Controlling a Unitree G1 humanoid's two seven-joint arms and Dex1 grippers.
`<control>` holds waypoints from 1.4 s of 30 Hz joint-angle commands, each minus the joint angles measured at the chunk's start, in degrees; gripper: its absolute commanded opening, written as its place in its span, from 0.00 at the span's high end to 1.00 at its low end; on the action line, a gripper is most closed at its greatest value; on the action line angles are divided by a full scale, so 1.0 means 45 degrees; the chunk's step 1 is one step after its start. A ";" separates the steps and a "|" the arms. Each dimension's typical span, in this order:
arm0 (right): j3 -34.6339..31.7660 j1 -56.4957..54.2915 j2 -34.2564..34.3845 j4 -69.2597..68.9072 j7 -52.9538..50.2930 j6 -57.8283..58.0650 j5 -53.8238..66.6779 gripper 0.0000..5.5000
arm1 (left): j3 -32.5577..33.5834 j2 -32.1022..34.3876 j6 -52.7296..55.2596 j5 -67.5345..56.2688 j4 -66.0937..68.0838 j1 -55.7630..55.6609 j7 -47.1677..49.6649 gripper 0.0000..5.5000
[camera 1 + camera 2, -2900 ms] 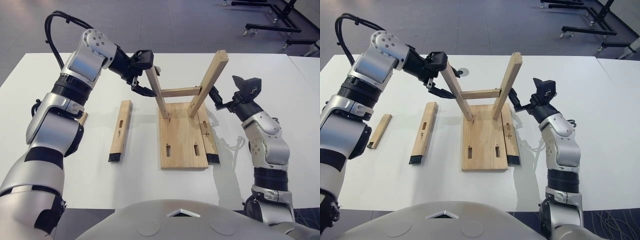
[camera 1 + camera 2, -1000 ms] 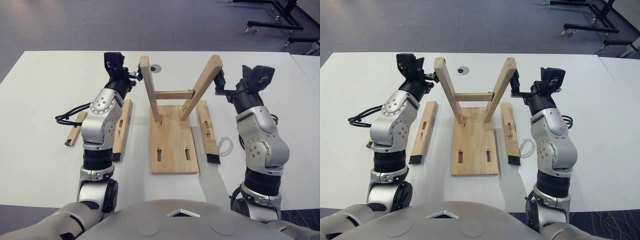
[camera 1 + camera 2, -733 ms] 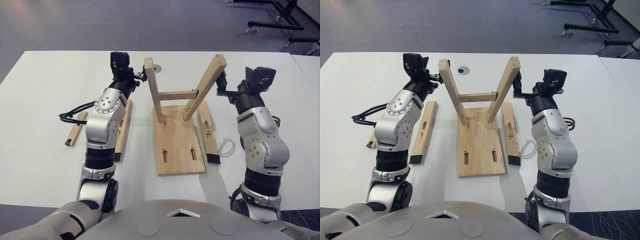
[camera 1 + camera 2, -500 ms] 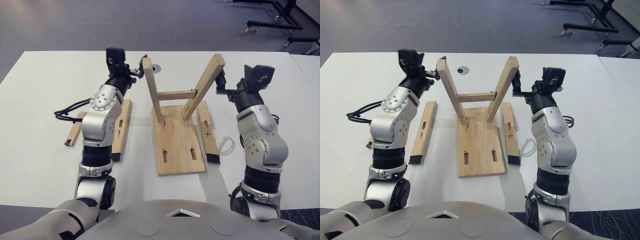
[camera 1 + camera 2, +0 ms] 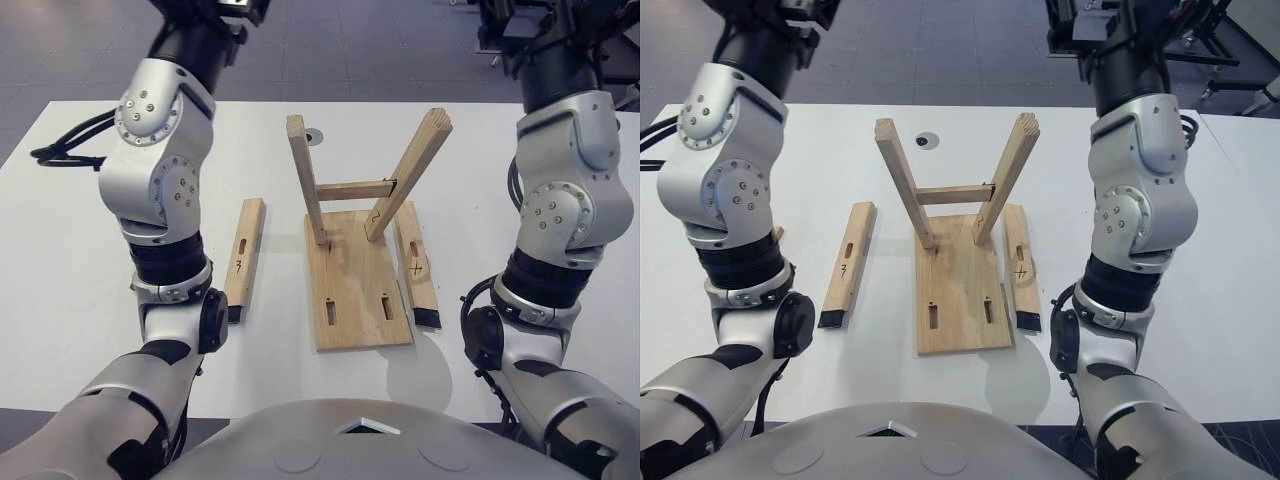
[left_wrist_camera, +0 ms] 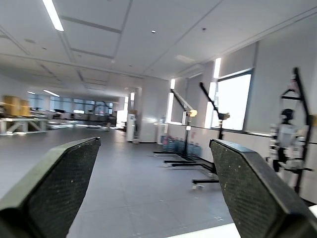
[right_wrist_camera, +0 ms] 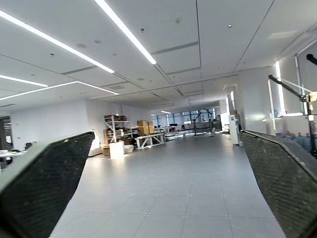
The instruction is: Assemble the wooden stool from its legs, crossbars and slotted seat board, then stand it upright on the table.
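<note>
- Left wrist view: left hand (image 6: 153,148), fingers spread wide, holding nothing.
- Right hand (image 7: 168,136): likewise wide, holding nothing.
- Seat board (image 5: 360,300): flat, mid-table (image 5: 70,260); two upright legs (image 5: 307,180) slotted in, joined by crossbar (image 5: 355,189).
- Loose leg (image 5: 243,258): lying left of board.

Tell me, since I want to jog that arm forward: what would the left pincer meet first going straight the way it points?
Nothing close: the left pincer, open, aims out over the room's floor. The way looks free; a wheeled stand lies far off, though depth is unclear.
</note>
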 commanded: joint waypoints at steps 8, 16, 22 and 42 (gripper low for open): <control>0.1749 0.2370 0.1354 0.1327 0.0002 0.1164 -0.0370 0.02 | -0.3256 -0.0766 0.0877 0.0649 0.2162 0.3199 -0.0457 0.26; 0.1700 0.2392 0.1197 0.1133 0.0196 0.1186 -0.0461 0.02 | -0.2911 -0.1008 -0.0167 0.0707 0.2210 0.2997 -0.0557 0.26; 0.1734 0.1952 0.0852 0.0565 0.0762 0.0498 -0.0620 0.02 | -0.2382 -0.1507 -0.1125 0.0233 0.1228 0.1986 -0.0548 0.26; 0.0122 0.0687 0.0776 0.0125 0.0653 -0.0210 0.0199 0.02 | -0.0647 -0.1070 -0.1543 -0.0658 0.0156 0.0314 -0.0909 0.26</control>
